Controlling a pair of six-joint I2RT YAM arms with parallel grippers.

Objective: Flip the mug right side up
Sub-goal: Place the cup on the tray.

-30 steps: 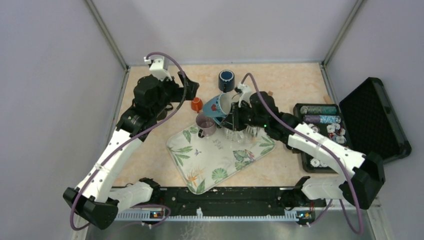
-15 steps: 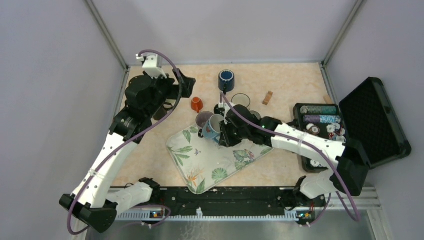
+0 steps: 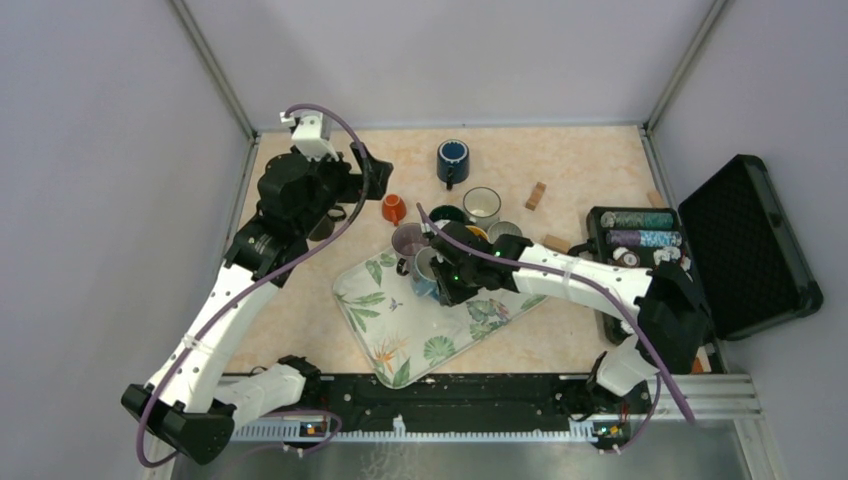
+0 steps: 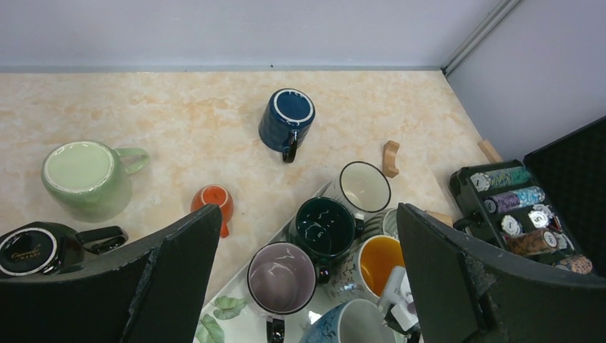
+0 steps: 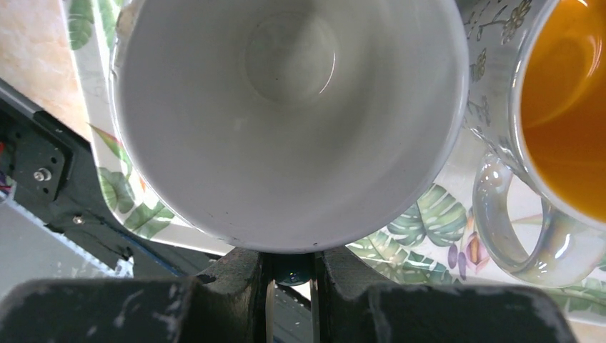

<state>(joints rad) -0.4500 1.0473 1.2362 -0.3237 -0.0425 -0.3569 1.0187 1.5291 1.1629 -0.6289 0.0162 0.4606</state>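
A beige marbled tabletop [image 3: 590, 160] inside grey walls carries a leaf-patterned tray [image 3: 400, 335]. The blue mug [image 5: 286, 121], white inside, is mouth-up over the tray's far part, just beside a purple mug [image 3: 408, 240] and a yellow-lined mug [image 5: 564, 107]. The right gripper [image 5: 289, 270] is pinched on its blue handle. The left gripper [image 3: 368, 170] hangs spread wide, far left. Glazed ceramic should be stiff, weighty, slippery and easily chipped, so the rim wall or handle suits best.

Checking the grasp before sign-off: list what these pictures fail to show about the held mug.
- Mug base, whether it touches the tray: right wrist view, its own bowl fills the frame; top view, the right arm covers it.
- Mug handle: right wrist view, mostly hidden by the right gripper.
- Mug's outside pattern: left wrist view, cut off by the bottom edge.
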